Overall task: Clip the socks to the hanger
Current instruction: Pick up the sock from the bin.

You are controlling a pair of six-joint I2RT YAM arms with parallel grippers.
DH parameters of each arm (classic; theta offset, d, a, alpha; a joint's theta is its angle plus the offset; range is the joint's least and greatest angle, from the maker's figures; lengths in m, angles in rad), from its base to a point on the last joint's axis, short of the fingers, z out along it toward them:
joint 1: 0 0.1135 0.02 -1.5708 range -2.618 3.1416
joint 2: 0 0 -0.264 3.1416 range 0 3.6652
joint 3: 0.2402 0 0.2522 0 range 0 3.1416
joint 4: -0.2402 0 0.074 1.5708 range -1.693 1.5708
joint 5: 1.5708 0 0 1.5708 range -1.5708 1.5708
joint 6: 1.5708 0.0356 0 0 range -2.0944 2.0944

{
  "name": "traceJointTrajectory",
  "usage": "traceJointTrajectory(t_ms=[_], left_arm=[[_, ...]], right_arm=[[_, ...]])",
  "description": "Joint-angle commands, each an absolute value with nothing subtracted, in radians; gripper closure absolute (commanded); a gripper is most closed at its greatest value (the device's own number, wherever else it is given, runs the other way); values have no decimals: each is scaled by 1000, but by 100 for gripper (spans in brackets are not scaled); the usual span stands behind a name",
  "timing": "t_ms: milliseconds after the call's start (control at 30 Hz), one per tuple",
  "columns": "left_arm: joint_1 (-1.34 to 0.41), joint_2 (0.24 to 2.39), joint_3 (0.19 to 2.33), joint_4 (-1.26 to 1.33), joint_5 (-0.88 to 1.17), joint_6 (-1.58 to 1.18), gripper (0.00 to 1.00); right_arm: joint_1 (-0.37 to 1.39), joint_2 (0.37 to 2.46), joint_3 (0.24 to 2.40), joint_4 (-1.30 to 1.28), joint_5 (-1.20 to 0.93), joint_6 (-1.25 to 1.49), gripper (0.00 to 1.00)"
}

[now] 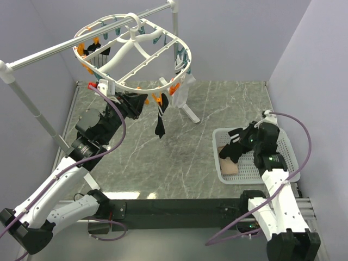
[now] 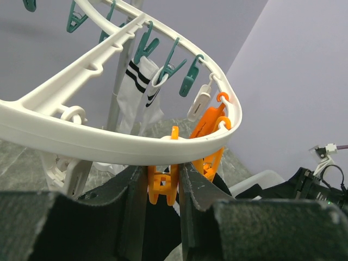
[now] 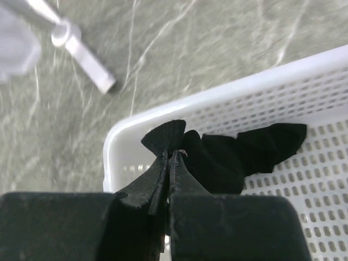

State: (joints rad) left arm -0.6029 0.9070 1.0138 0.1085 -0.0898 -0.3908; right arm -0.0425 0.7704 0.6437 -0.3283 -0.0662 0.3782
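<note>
Black sock point(image 3: 234, 157) pinched near basket point(image 3: 217, 95) rim, orange clip point(image 2: 163, 185) squeezed under hanger point(image 2: 109, 144)

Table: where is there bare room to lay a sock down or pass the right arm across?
Free: the marble stretch between the hanging black sock and the basket; also the far strip beyond the basket. Crowded: under the hanger, around the left gripper and the rack foot.
</note>
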Motion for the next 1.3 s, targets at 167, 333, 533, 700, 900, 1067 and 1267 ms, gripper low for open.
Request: traceJointTrajectory(t_ms=[167,333,533,700,900,1067,1267], left_arm=[[-597,907,1014,156,-60,-413,77],[-598,905,1017,155,-69,-407,77],[-598,905,1016,153,-69,-407,77],[-597,900,1011,156,-68,-410,77],[-597,897,1008,156,-64,-413,77],[-597,894,1008,156,-67,-411,77],[-597,893,1006,158,-64,-413,77]], right_arm=[[198,870,597,-157,-77,279,100],[308,861,594,-80,-38,261,100],[348,724,581,-77,58,250,100],[351,693,534,-98,-30,282,100],[373,830,549,-181,-86,351,94],[374,836,600,-248,-55,368,60],[374,772,695,-325,-2,413,13]])
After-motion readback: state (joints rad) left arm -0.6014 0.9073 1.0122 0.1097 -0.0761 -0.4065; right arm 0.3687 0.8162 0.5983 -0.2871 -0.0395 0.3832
